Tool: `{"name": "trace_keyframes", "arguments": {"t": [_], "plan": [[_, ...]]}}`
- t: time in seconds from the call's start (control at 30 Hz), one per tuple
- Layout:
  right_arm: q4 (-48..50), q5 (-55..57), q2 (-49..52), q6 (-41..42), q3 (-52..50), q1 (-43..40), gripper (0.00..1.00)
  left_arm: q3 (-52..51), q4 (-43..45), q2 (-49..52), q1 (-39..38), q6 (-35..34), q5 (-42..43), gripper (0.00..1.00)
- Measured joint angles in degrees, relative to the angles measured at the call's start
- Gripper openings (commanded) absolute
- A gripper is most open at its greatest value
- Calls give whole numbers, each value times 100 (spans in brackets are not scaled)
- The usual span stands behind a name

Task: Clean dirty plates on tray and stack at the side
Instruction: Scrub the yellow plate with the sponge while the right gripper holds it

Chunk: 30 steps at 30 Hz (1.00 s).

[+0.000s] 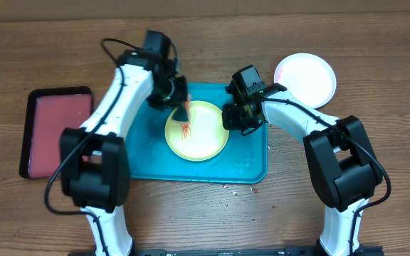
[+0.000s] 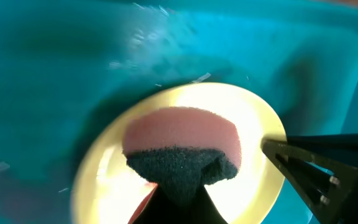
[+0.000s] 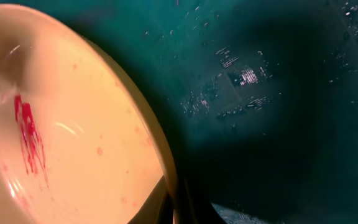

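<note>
Wooden table (image 1: 376,43) bears the tray (image 1: 148,160), long side running left to right, with the yellow-green plate (image 1: 205,142) flat at its middle and a white plate (image 1: 305,78) off its far right corner. Reaching over the tray's far edge, the left gripper (image 1: 179,99) is clamped on a pink sponge (image 1: 184,112) held above the plate. The right gripper (image 1: 232,119), bent in from the tray's right side, pinches the plate's rim.
</note>
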Motion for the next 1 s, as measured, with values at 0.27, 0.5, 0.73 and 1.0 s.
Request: {"name": "trace_keyframes", "arguments": {"t": [0.27,0.5,0.73,1.0], "plan": [[103,0,13,201,0,-2,8,0,87,793,-535,-144,92,4],[109,2,22,212,0,-2,8,61,33,986,-597,-146,42,4],[146,-87,37,223,0,15,8,240,-627,986,-658,-249,-1867,4],[212,-243,72,243,2,109,8,597,-1134,1193,-629,-457,-3609,4]]}}
